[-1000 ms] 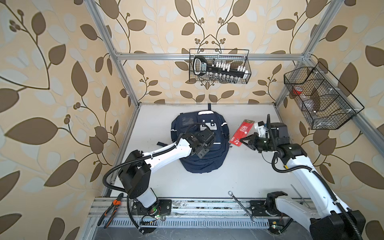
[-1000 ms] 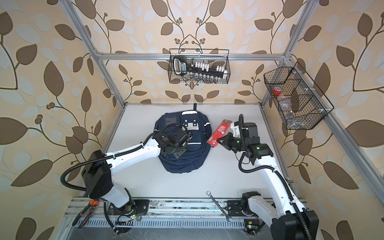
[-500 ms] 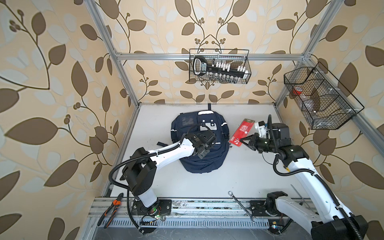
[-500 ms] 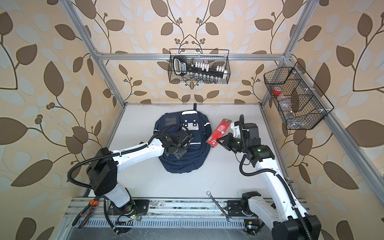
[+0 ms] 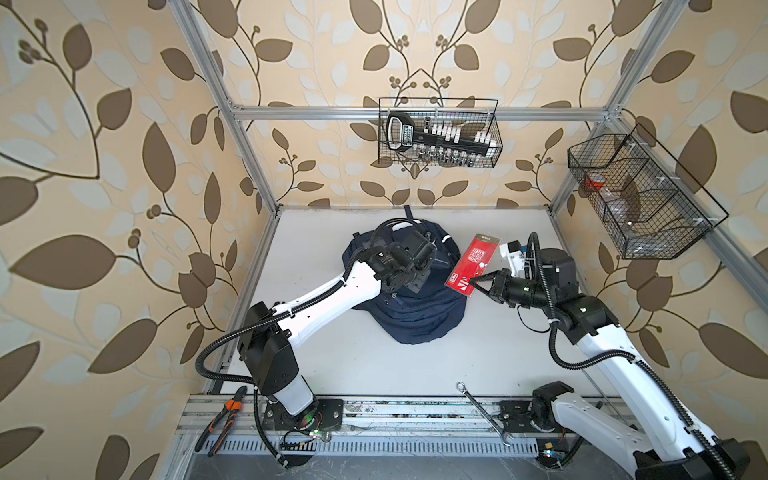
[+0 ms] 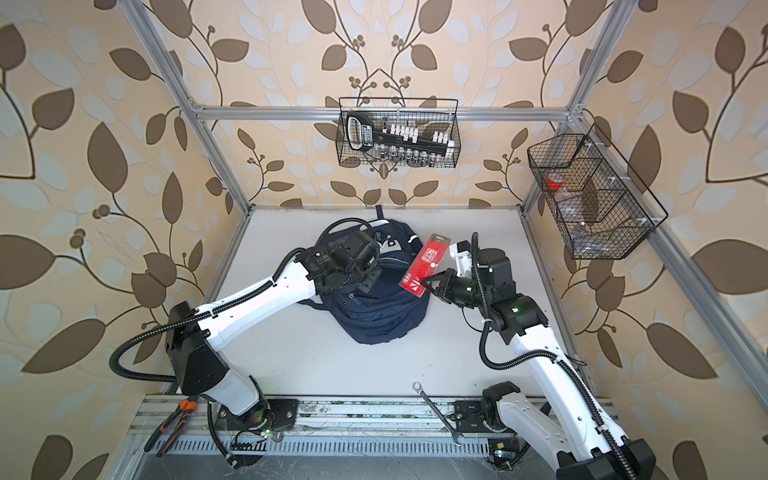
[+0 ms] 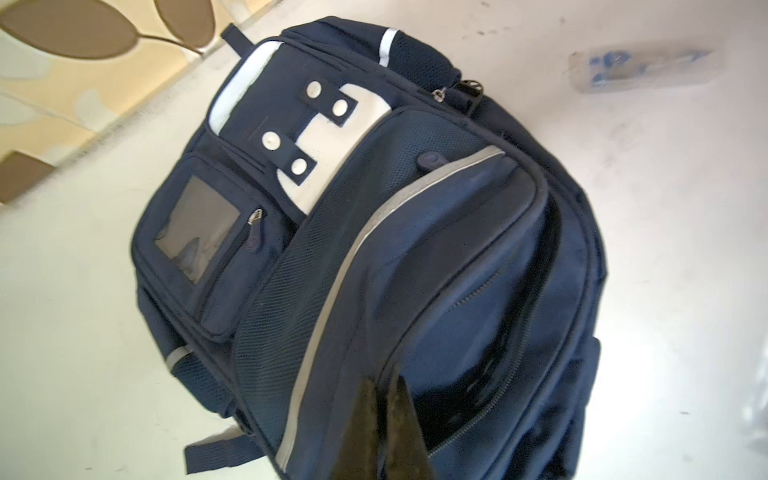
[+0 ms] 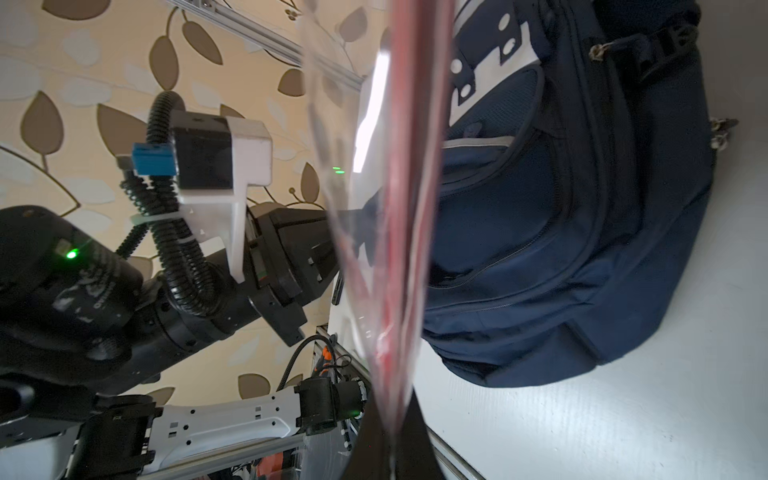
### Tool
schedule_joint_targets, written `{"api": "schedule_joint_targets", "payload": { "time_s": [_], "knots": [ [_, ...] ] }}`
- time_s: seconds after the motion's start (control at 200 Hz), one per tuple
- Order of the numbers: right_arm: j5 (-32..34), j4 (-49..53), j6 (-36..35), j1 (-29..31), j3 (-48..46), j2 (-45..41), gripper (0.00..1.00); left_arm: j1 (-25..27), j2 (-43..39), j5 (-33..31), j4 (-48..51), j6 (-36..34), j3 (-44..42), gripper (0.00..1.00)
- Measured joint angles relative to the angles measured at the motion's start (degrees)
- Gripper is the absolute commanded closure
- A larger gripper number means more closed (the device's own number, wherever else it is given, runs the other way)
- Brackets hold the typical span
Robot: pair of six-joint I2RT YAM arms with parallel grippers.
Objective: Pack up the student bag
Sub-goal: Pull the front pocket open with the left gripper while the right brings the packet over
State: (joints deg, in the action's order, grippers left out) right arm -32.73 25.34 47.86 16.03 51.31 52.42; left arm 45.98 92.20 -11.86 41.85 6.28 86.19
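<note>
Step in hand, as you can judge it: hold a front pocket open and feed the packet in. Nothing shows inside the pocket yet.

Left gripper [image 7: 382, 399]: jaws clenched, tips meeting on the lip of the gaping front zip pocket of the student bag [image 5: 419, 316]. It reads as a pinch on the fabric. The bag lies on the table [image 5: 332, 353] directly under these jaws, front face up.

Right gripper [image 5: 473, 283]: jaws clamped on the lower corner of a red packet [image 5: 473, 259], which stands up and away from the tips, clear of the table. The bag's side is just beyond the packet, and the pocket mouth is farther across, beside the left jaws.

Next move, your call: carry the packet over to the gap next to the left tips, turn its thin edge along the slit and slide it in. The mouth looks narrow and the packet long, so the lip wants holding up.

Hard to read:
- In the right wrist view the packet [image 8: 399, 187] is edge-on and covers the left tips, so the pinch gets no check from there.
- The packet's print is illegible.
- The pocket's inside is dark.
- In the left wrist view a pale clear thing with blue marks [image 7: 636, 70] lies on the table past the bag. It is too blurred to identify.
</note>
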Motion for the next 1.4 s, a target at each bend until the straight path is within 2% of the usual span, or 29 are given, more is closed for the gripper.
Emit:
{"api": "schedule_joint_targets", "payload": {
  "time_s": [0.105,0.21,0.39,0.565,1.18,1.28,1.4],
  "knots": [
    [0.59,-3.48,3.32,1.46,-1.18,-2.23,1.0,-1.79,0.0,5.73,-0.22,4.74,0.09,1.0],
    [2.21,-8.07,8.28,5.64,-5.51,-4.79,1.0,-3.48,-0.02,10.21,-1.25,8.96,0.09,1.0],
    [7.02,-11.76,15.17,15.28,-11.04,-5.2,1.0,-4.46,-0.13,13.64,-2.43,12.52,-0.04,1.0],
    [9.46,-18.03,20.44,20.09,-15.17,-2.25,1.0,-4.44,-0.55,16.0,-3.63,13.88,-0.22,1.0],
    [15.78,-37.0,27.61,21.03,-14.67,18.43,1.0,-6.49,-2.6,17.66,-4.87,14.99,-0.83,1.0],
    [16.87,-37.66,29.16,21.0,-14.67,18.71,1.0,-6.67,-2.86,17.68,-5.51,15.15,-1.66,1.0],
    [19.12,-37.62,29.92,20.94,-15.28,15.19,1.0,-6.99,-3.1,17.99,-6.91,15.89,-2.25,1.0]
  ]
}}
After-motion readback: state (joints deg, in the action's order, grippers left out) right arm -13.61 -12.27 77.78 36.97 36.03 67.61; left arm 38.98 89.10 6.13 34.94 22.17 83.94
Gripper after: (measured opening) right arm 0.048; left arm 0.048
